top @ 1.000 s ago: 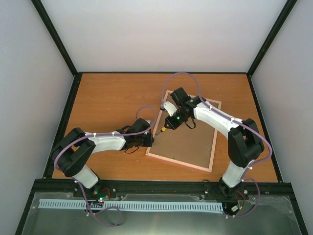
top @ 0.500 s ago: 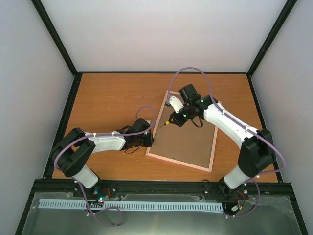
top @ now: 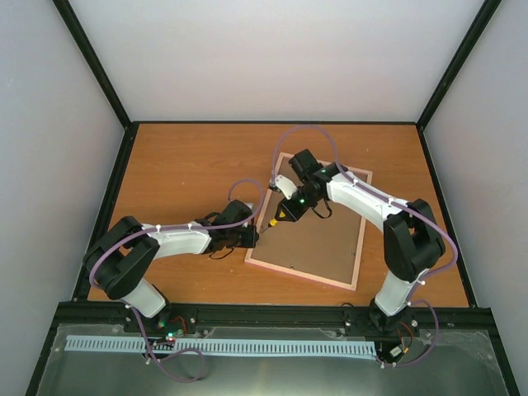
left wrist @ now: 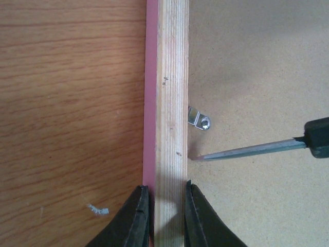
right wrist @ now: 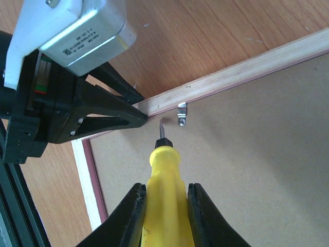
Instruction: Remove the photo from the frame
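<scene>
The pink frame [top: 301,275] lies face down on the table with its brown backing board [top: 326,239] up. The photo is hidden under that board. My left gripper [left wrist: 167,206] is shut on the frame's left rail [left wrist: 172,77], one finger on each side of it. My right gripper [right wrist: 165,206] is shut on the yellow handle of a screwdriver [right wrist: 164,170]. The screwdriver's tip [left wrist: 198,158] rests on the board against the rail's inner edge, just below a small metal clip [left wrist: 198,119]. That clip [right wrist: 181,114] juts from the rail over the board.
My left arm's wrist housing [right wrist: 77,31] sits close to the left of the screwdriver. Black bars [top: 107,214] run along the table's edges, with pale walls behind them. A small white fleck [left wrist: 97,209] marks the wood beside the frame.
The right arm swung up and away to the right with the screwdriver, then came back down to the left rail near the clip. The left gripper stayed clamped on the rail.
</scene>
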Controlling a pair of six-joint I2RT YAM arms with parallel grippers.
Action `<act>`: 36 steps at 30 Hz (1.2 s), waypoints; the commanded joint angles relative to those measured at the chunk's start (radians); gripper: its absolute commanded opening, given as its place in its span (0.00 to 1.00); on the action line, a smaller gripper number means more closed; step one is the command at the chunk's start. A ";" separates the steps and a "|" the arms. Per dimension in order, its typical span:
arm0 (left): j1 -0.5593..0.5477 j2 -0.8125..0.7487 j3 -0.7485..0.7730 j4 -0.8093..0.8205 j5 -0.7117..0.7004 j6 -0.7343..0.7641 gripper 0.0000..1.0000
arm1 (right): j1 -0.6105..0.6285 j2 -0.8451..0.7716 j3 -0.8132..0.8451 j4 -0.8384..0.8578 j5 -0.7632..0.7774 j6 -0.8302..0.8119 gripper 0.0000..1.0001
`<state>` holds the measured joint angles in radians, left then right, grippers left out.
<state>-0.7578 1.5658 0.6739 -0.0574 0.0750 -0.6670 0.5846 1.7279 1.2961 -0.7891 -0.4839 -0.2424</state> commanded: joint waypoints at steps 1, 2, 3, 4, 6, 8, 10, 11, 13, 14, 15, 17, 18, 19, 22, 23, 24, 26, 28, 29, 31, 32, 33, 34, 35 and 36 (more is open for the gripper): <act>-0.003 -0.028 -0.004 0.022 0.029 -0.047 0.01 | 0.015 0.026 0.031 0.012 -0.004 0.011 0.03; -0.002 -0.029 -0.004 0.022 0.029 -0.046 0.01 | 0.015 0.028 0.029 0.017 0.006 0.018 0.03; -0.003 -0.030 -0.005 0.022 0.029 -0.046 0.01 | 0.015 0.030 0.028 0.022 0.019 0.023 0.03; -0.003 -0.031 -0.006 0.023 0.028 -0.045 0.01 | 0.016 0.032 0.029 0.026 0.039 0.028 0.03; -0.002 -0.031 -0.007 0.022 0.026 -0.045 0.01 | 0.017 0.032 0.033 0.027 0.091 0.040 0.03; -0.002 -0.031 -0.007 0.024 0.026 -0.043 0.01 | 0.017 0.030 0.035 0.028 0.135 0.047 0.03; -0.003 -0.028 -0.007 0.025 0.028 -0.043 0.01 | 0.017 0.027 0.035 0.023 0.167 0.055 0.03; -0.003 -0.027 -0.008 0.026 0.029 -0.043 0.01 | 0.016 0.026 0.036 0.022 0.184 0.061 0.03; -0.003 -0.027 -0.008 0.028 0.029 -0.042 0.01 | 0.017 0.021 0.038 0.019 0.223 0.072 0.03; -0.003 -0.026 -0.008 0.028 0.028 -0.041 0.01 | 0.016 0.017 0.036 0.020 0.248 0.073 0.03; -0.003 -0.027 -0.008 0.028 0.028 -0.042 0.01 | 0.016 0.012 0.038 0.021 0.260 0.078 0.03; -0.003 -0.027 -0.009 0.028 0.026 -0.042 0.01 | 0.017 0.003 0.037 0.021 0.305 0.090 0.03; -0.002 -0.026 -0.009 0.029 0.026 -0.041 0.01 | 0.016 0.001 0.038 0.021 0.336 0.098 0.03; -0.003 -0.025 -0.011 0.028 0.026 -0.042 0.01 | 0.017 -0.003 0.040 0.017 0.364 0.100 0.03; -0.002 -0.025 -0.010 0.025 0.021 -0.043 0.01 | 0.017 -0.018 0.045 0.004 0.401 0.102 0.03; -0.003 -0.023 -0.010 0.023 0.018 -0.043 0.01 | 0.017 -0.029 0.044 0.000 0.406 0.104 0.03; -0.003 -0.023 -0.008 0.022 0.016 -0.042 0.01 | 0.017 -0.043 0.041 -0.001 0.408 0.104 0.03; -0.003 -0.021 0.001 0.015 0.011 -0.034 0.01 | 0.017 -0.072 0.031 0.001 0.444 0.107 0.03; -0.003 -0.016 0.014 0.001 -0.002 -0.020 0.01 | 0.010 -0.104 0.017 0.006 0.476 0.105 0.03; -0.003 -0.013 0.020 -0.006 -0.004 -0.016 0.01 | 0.005 -0.114 0.015 0.006 0.472 0.104 0.03; -0.003 -0.012 0.026 -0.011 -0.007 -0.009 0.01 | -0.001 -0.132 0.005 0.009 0.402 0.082 0.03; -0.003 -0.012 0.028 -0.013 -0.007 -0.007 0.01 | -0.001 -0.137 0.000 0.008 0.295 0.055 0.03; -0.003 -0.011 0.032 -0.012 -0.006 -0.005 0.01 | 0.001 -0.138 -0.001 0.002 0.213 0.029 0.03; -0.003 -0.009 0.035 -0.013 -0.005 -0.004 0.01 | 0.004 -0.134 -0.002 -0.009 0.145 0.006 0.03; -0.003 -0.005 0.037 -0.012 -0.002 -0.003 0.01 | 0.010 -0.130 -0.004 -0.015 0.107 -0.008 0.03; -0.003 -0.005 0.039 -0.012 0.001 -0.003 0.01 | 0.019 -0.126 -0.008 -0.014 0.084 -0.017 0.03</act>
<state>-0.7578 1.5639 0.6765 -0.0654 0.0616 -0.6628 0.5808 1.6104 1.3060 -0.7914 -0.2108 -0.1894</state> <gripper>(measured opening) 0.158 0.174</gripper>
